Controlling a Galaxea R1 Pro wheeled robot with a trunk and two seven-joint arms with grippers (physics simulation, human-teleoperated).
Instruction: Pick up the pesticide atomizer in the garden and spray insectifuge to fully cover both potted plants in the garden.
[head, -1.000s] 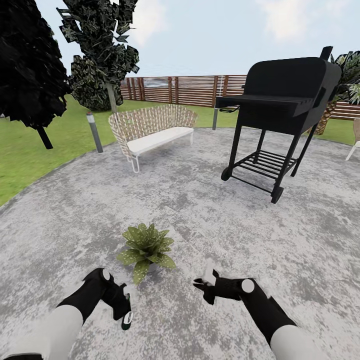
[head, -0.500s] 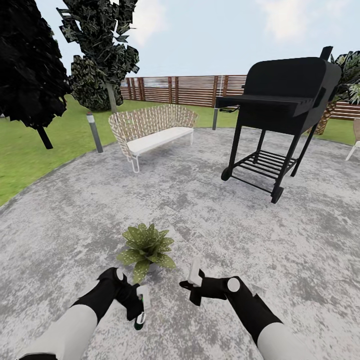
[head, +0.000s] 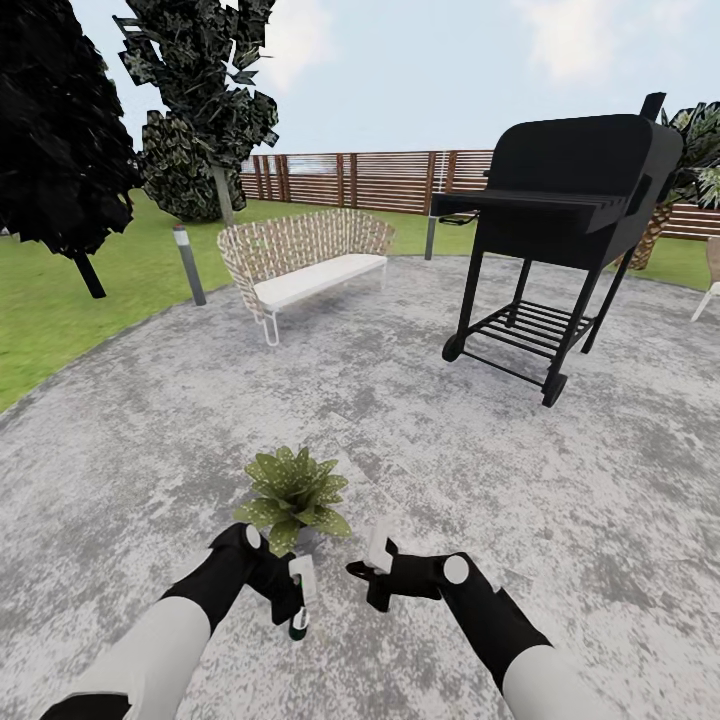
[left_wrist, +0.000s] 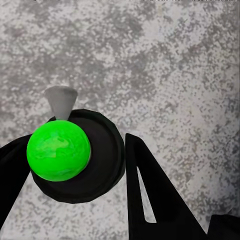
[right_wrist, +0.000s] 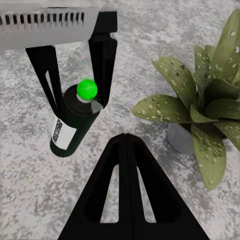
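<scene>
One potted plant (head: 293, 495), a speckled green rosette in a pale grey pot, stands on the mottled grey patio of the garden, just ahead of both hands. My left gripper (head: 296, 600) is shut on the pesticide atomizer (head: 298, 605), a dark-green bottle with a pale label, held close in front of the plant. Seen end-on between the left fingers (left_wrist: 145, 190), the atomizer (left_wrist: 97, 150) carries a bright green ball. My right gripper (head: 366, 577) is shut with nothing in it, beside the atomizer (right_wrist: 72, 127). Beyond the closed right gripper (right_wrist: 125, 145) are the left gripper (right_wrist: 75, 92) and the potted plant (right_wrist: 200, 107).
A black wheeled grill (head: 560, 210) stands at the far right of the patio (head: 400, 400). A wicker bench (head: 300, 255) and a bollard light (head: 188, 265) are at the far left edge. Lawn (head: 50, 310), dark trees and a slatted fence (head: 370, 180) lie beyond.
My left arm has carried the atomizer rightward and forward, closer to the plant. My right gripper has drifted left toward it. The plant and the view have not moved.
</scene>
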